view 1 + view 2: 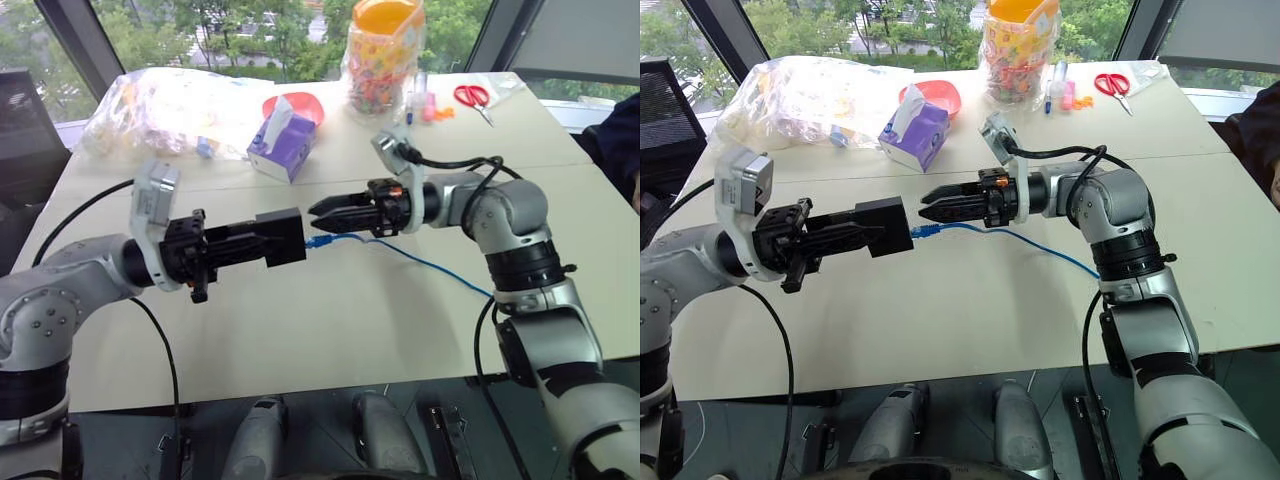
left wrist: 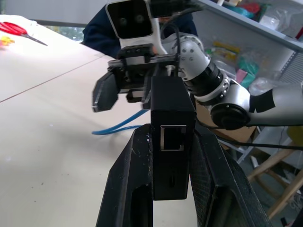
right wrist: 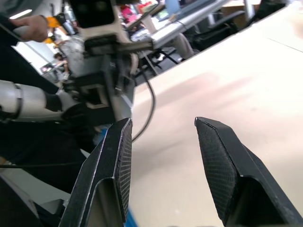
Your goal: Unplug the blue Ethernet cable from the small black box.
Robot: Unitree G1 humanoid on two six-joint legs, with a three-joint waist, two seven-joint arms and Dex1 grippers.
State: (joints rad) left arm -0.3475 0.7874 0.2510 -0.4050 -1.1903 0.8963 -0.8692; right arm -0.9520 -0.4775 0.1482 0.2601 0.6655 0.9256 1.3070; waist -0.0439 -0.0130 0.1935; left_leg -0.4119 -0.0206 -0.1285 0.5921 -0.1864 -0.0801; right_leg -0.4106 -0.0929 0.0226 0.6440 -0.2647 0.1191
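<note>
The left claw (image 1: 262,242) is clamped on the small black box (image 1: 284,238), held level above the bench (image 1: 330,320), port facing the right claw (image 1: 322,211), whose fingers stand apart. The blue Ethernet cable (image 1: 420,262), still plugged into the box, hangs just below that claw.

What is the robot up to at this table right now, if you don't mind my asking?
The left gripper is shut on the small black box, holding it above the table. The box's port is not empty: the blue cable hangs from the box, its plug still in the port. The right gripper hovers open beside the box, holding nothing.
</note>
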